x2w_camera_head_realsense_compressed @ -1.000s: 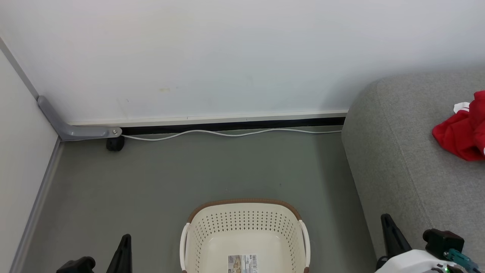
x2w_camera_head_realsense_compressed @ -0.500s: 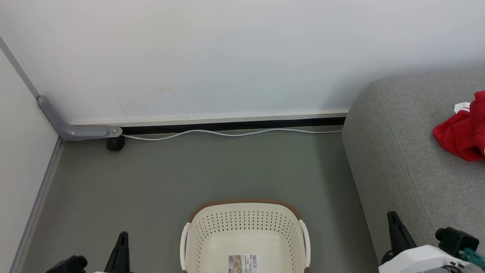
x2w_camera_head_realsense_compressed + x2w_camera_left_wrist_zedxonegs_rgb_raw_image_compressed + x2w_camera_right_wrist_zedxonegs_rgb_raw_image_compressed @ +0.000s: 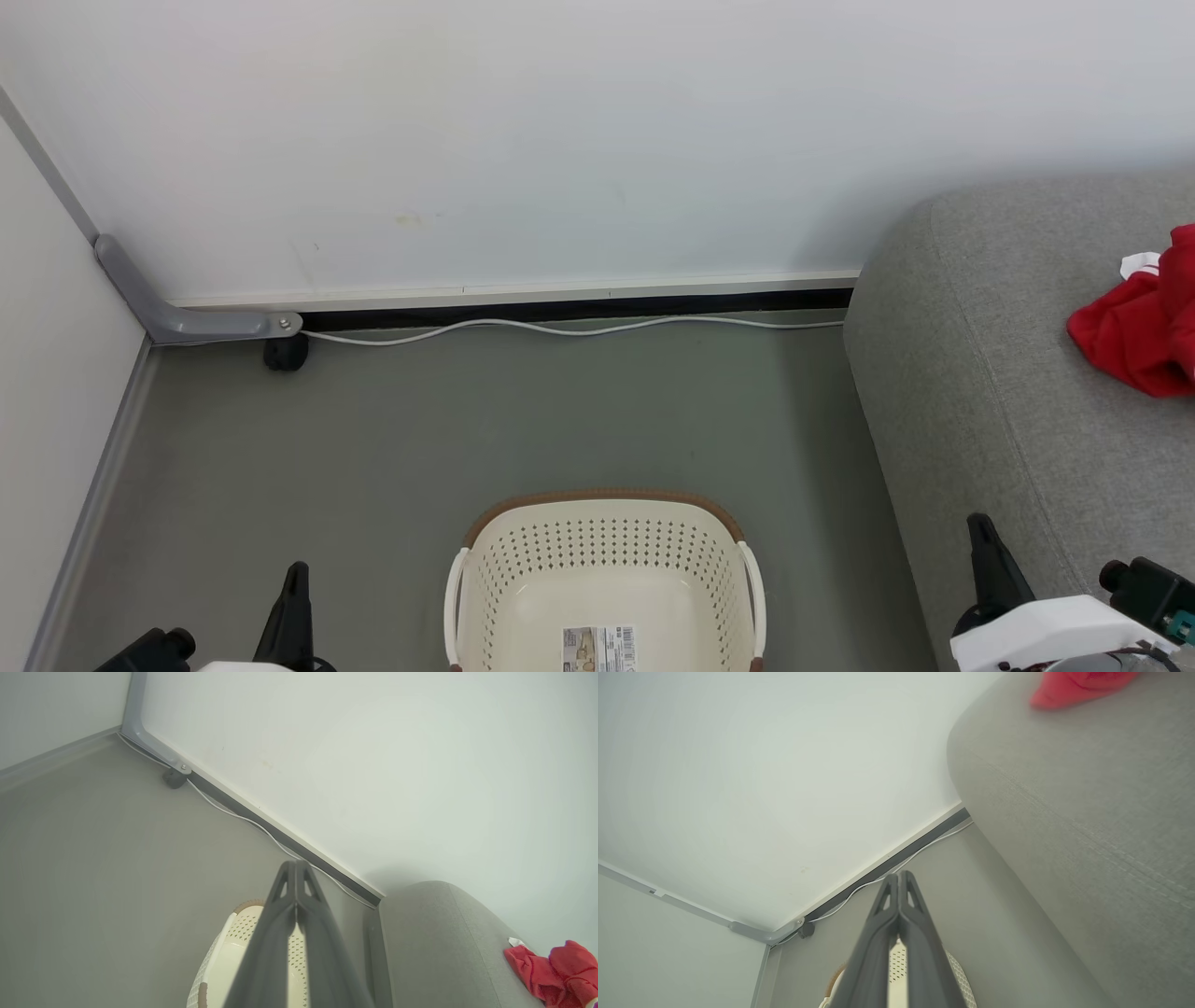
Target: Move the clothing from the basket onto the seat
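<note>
On the floor (image 3: 373,439) before the robot, in the head view, the basket (image 3: 602,551) stands upright near the bottom edge. Its inside is bare and the label (image 3: 597,648) on its base shows plainly, so I judge that nothing is left to lift out of it. The clothing (image 3: 1134,327) lies as a crumpled red heap with a little white on the seat (image 3: 980,401), at the right edge of the view and well apart from the basket. Part of the heap is cut off by that edge. The left hand (image 3: 297,583) is at the lower left and the right hand (image 3: 985,551) at the lower right, one on each side of the basket, and they touch nothing.

From the left wrist view, the left hand (image 3: 295,870) has its two fingers pressed together into one point, clenched on nothing. Behind them is the pale basket (image 3: 219,952), and to the right is the rounded seat (image 3: 434,942) with the clothing (image 3: 551,970) on top.

From the right wrist view, the right hand (image 3: 899,879) is also clenched and carries nothing. The basket (image 3: 957,977) is below it, and the seat (image 3: 1087,812) rises at the right with the clothing (image 3: 1069,690) at the top.

I think the hands are low and closed beside the basket because the moving looks finished. The soft fabric lies in loose folds, as cloth does when it is let fall.
</note>
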Robot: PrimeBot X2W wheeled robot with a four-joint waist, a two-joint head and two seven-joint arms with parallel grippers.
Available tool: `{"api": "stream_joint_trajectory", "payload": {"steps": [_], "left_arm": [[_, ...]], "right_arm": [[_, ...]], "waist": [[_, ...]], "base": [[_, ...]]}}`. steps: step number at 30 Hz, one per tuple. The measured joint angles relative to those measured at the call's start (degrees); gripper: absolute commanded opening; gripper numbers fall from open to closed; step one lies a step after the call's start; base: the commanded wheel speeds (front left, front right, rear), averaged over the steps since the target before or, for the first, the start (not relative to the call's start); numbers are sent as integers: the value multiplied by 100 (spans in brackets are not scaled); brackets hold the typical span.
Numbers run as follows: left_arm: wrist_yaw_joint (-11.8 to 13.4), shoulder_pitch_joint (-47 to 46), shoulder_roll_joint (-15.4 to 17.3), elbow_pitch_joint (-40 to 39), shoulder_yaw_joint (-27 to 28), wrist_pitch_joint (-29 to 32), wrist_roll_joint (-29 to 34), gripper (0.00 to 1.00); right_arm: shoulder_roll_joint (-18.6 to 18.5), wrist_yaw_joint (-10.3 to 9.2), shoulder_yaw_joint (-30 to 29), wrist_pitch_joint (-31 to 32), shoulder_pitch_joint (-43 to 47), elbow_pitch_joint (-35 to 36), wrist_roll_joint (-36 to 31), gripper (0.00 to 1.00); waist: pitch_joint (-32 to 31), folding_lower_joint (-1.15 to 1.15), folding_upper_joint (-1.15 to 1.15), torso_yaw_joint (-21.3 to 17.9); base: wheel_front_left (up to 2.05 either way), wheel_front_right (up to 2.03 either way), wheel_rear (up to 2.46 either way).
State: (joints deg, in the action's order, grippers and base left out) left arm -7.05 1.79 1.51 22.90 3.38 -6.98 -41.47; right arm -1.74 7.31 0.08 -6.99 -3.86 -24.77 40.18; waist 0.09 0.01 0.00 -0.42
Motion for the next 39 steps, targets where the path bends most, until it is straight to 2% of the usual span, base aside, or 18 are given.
{"api": "stream_joint_trajectory", "payload": {"steps": [39], "left_arm": [[0, -237, 11, -347, 57, 647, -2431, 0]], "right_arm": [[-7, -2, -372, 647, -3, 419, 2510, 0]], "waist": [[4, 0, 0, 21]], "base": [[0, 0, 0]]}}
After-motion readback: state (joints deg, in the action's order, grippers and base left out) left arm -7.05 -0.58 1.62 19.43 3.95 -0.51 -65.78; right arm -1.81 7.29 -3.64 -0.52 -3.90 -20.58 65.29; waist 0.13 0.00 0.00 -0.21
